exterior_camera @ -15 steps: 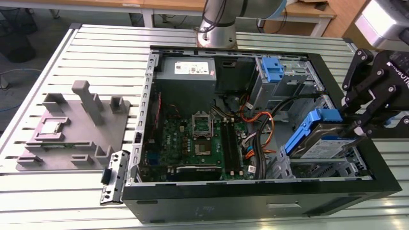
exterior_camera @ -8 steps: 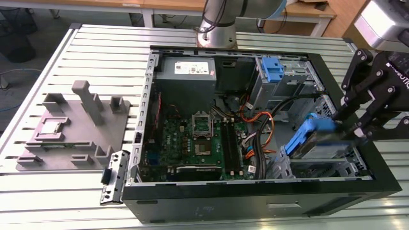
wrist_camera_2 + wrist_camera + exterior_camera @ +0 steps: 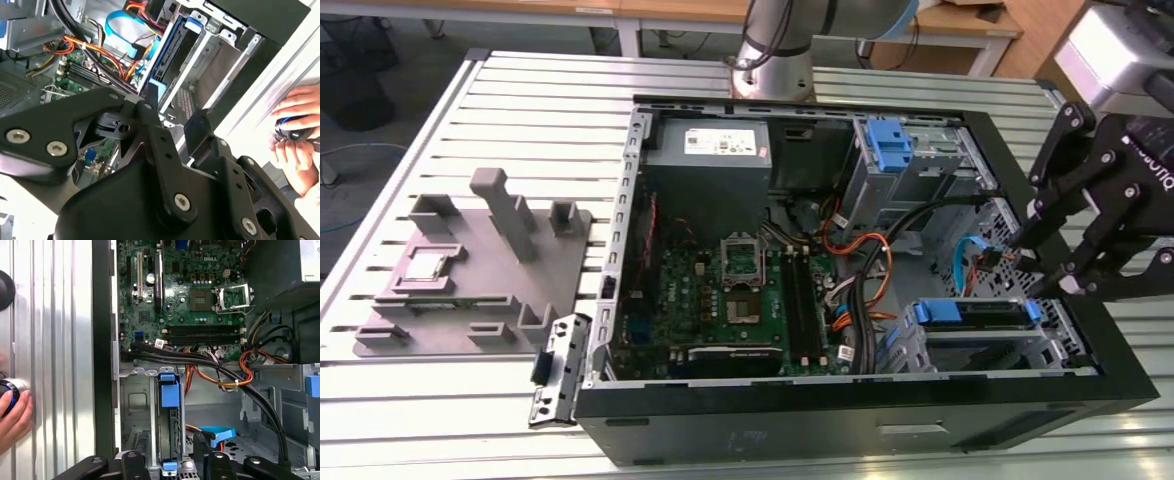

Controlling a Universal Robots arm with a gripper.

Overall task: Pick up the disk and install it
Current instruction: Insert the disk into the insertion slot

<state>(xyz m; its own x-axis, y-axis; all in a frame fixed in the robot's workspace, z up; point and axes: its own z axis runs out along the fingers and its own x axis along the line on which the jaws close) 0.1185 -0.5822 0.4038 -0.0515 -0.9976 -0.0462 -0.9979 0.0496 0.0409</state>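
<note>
The computer case (image 3: pixel 854 405) lies open on the slatted metal table (image 3: pixel 400 420), and everything else sits in or around it. The disk (image 3: pixel 970 312) is already inside the case, seated on edge in the drive cage at the corner nearest the exterior view's right, its blue frame (image 3: pixel 169 390) showing at the end of the slot. In the second wrist view the disk (image 3: pixel 170 50) stands in that same cage, beside the green circuit board (image 3: pixel 720 300). The gripper (image 3: pixel 1051 262) hangs just above the case wall next to the cage, holding nothing; its black fingers (image 3: pixel 150 115) stand apart, clear of the disk. Outside the case wall a person's hand (image 3: pixel 297 132) rests on the table around a small blue-and-black object.
</note>
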